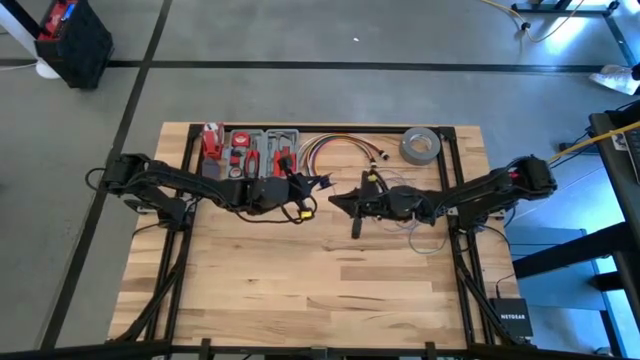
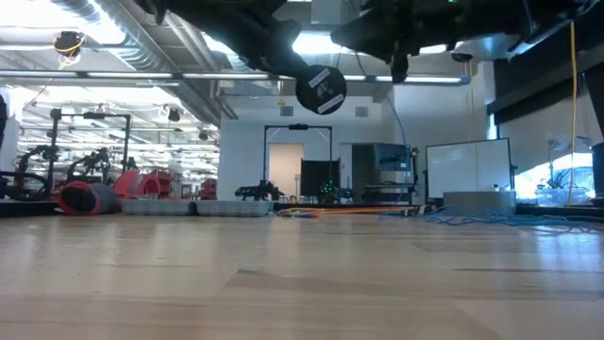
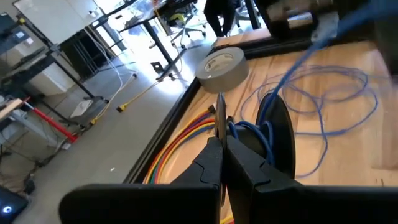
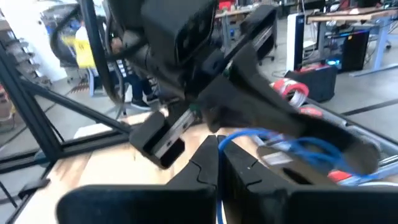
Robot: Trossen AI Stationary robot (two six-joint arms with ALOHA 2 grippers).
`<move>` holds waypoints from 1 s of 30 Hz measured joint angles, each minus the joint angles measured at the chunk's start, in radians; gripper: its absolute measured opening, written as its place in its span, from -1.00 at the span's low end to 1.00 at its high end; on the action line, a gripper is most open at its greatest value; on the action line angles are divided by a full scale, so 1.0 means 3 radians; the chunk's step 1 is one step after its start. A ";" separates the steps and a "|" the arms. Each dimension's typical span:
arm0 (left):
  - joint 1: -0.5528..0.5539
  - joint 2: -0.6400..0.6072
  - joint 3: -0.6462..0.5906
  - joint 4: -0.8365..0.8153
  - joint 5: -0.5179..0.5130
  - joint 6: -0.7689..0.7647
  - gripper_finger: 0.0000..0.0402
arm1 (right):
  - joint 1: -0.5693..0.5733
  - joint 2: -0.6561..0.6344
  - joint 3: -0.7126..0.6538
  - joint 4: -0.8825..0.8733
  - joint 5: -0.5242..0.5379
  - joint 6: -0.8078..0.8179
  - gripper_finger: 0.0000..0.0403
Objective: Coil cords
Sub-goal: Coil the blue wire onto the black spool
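— What is closest to the camera?

— In the left wrist view, the two dark fingers (image 3: 214, 165) of the left hand (image 3: 222, 134). They are pressed together on the thin edge of a round black disc (image 3: 281, 140). The blue wire (image 3: 323, 102) is wound at this disc, and its loose loops lie further on the worktop (image 3: 348, 155).

— And the right hand?

— The right hand (image 4: 217, 146) is also closed. The blue wire comes out just between its fingertips, so it is gripping the wire. From above, both hands meet over the middle of the worktop, a little toward the back, left hand (image 1: 318, 183) and right hand (image 1: 338, 199) near each other.

— Are they on the wood?

— No. In the low view the disc (image 2: 321, 89) hangs in the air under the arms, well above the surface.

— What else is there?

— A grey tape roll (image 1: 421, 146) at the back, beside a bundle of coloured cables (image 1: 335, 150), and a tray of tools (image 1: 252, 150) on the left of them.
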 joint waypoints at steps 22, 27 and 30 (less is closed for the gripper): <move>-0.0041 -0.0014 0.0009 0.0225 0.0339 -0.0400 -1.00 | -0.0008 0.0926 0.0677 -0.0522 0.0420 -0.0350 -0.97; -0.0153 -0.0065 0.0047 0.0172 0.0320 -0.0346 -1.00 | -0.0005 0.0927 0.0685 -0.0726 0.0488 -0.0358 -0.97; -0.0228 -0.0126 0.0067 0.0086 0.0301 -0.0289 -1.00 | -0.0001 0.0924 0.0689 -0.0904 0.0731 -0.0405 -0.97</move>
